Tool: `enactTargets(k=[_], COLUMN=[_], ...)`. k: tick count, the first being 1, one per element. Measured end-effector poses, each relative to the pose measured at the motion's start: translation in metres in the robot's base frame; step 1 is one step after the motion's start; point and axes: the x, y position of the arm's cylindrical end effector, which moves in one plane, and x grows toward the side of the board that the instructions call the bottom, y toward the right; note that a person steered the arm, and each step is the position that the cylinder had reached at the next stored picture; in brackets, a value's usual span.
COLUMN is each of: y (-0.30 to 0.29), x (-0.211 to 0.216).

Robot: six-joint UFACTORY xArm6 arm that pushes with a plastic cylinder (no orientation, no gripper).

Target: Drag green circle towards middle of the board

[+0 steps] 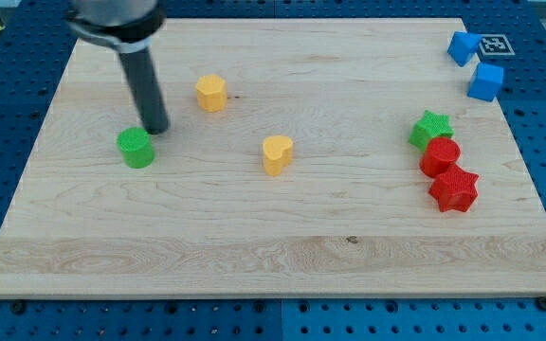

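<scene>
The green circle [136, 148] lies on the wooden board [273, 237] at the view's left, about mid-height. My tip [156, 131] rests on the board just to the upper right of the green circle, touching or nearly touching its edge. The dark rod rises from there toward the view's top left.
A yellow block [211, 92] lies right of the rod. A yellow heart [277, 153] lies near the board's middle. At the right are a green star [430, 128], a red circle [440, 155] and a red star [454, 188]. Two blue blocks [463, 46] [485, 81] lie at the top right.
</scene>
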Motion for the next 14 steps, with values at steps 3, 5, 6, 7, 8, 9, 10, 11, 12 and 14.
enactTargets(k=[3,5,6,7,8,9,10,11,12,14], y=[-0.042,0.007,0.034,0.039,0.04,0.028,-0.008,-0.022,-0.015,0.018], x=[0.047,0.064,0.049,0.049,0.052,0.067,0.058,0.041,0.03,0.03])
